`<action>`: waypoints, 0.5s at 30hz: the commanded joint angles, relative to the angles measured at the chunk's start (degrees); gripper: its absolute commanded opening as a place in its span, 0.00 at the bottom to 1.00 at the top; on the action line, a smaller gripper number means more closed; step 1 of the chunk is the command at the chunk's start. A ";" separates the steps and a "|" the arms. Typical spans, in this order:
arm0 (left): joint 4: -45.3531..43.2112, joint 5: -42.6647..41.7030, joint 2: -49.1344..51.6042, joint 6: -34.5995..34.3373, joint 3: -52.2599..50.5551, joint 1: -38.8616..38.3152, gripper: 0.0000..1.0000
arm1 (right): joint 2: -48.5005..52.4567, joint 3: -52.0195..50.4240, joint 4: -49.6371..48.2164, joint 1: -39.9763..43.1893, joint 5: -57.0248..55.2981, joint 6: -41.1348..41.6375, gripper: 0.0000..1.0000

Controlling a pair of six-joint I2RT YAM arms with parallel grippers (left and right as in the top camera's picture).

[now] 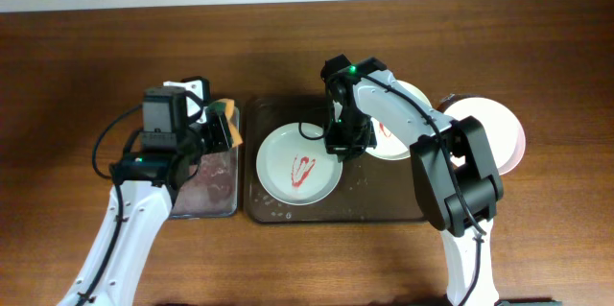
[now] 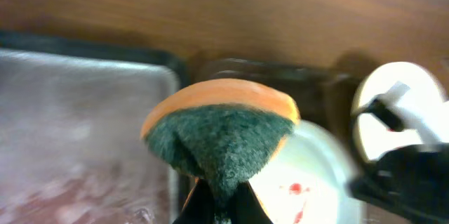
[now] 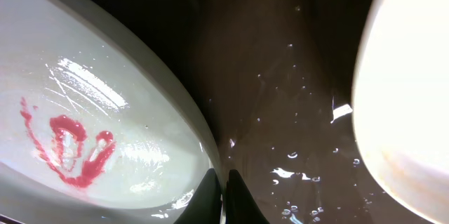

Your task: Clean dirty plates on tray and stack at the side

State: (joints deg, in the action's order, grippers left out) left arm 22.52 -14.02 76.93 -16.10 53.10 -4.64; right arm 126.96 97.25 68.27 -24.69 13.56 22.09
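Observation:
A plate [image 1: 298, 164] with a red sauce streak lies on the left half of the dark brown tray [image 1: 336, 212]. My right gripper [image 1: 345, 143] is shut on this plate's right rim; in the right wrist view the fingers [image 3: 224, 190] pinch the rim of the streaked plate [image 3: 91, 133]. A second sauce-marked plate [image 1: 395, 141] lies on the tray's right side, partly hidden by the right arm. A third, clean-looking plate [image 1: 494, 129] sits on the table right of the tray. My left gripper [image 2: 223, 206] is shut on an orange-and-green sponge [image 2: 221, 129], held at the tray's left edge [image 1: 224, 117].
A smaller grey metal tray [image 1: 206, 191], wet with pinkish smears, sits left of the brown tray and shows in the left wrist view [image 2: 77, 112]. Water droplets lie on the brown tray's floor [image 3: 287, 112]. The second plate's edge [image 3: 407, 97] is close to the right of the right fingers.

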 commanded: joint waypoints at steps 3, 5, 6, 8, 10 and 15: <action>-1.05 -11.13 -1.20 -3.80 0.26 4.15 0.00 | -0.59 -0.59 -0.09 0.33 -0.31 0.68 0.04; -1.07 -13.25 -1.20 -3.80 0.26 4.94 0.00 | -0.59 -0.59 -0.09 0.33 -0.33 0.68 0.04; -1.07 -13.44 -1.20 -3.80 0.26 4.98 0.00 | -0.59 -0.59 -0.09 0.33 -0.33 0.68 0.04; -1.07 -13.44 -1.20 -3.78 0.26 4.98 0.00 | -0.59 -0.59 -0.09 0.33 -0.31 0.66 0.04; -1.05 -13.42 -1.20 -3.78 0.26 4.98 0.00 | -0.59 -0.59 -0.09 0.33 -0.31 0.66 0.04; -1.07 -13.18 -1.20 0.79 0.26 4.98 0.00 | -0.59 -0.59 -0.09 0.33 -0.31 0.66 0.04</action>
State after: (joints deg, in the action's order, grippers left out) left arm 21.76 -26.20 76.93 -18.13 53.10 -0.01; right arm 126.96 97.25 68.25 -24.69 13.54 22.11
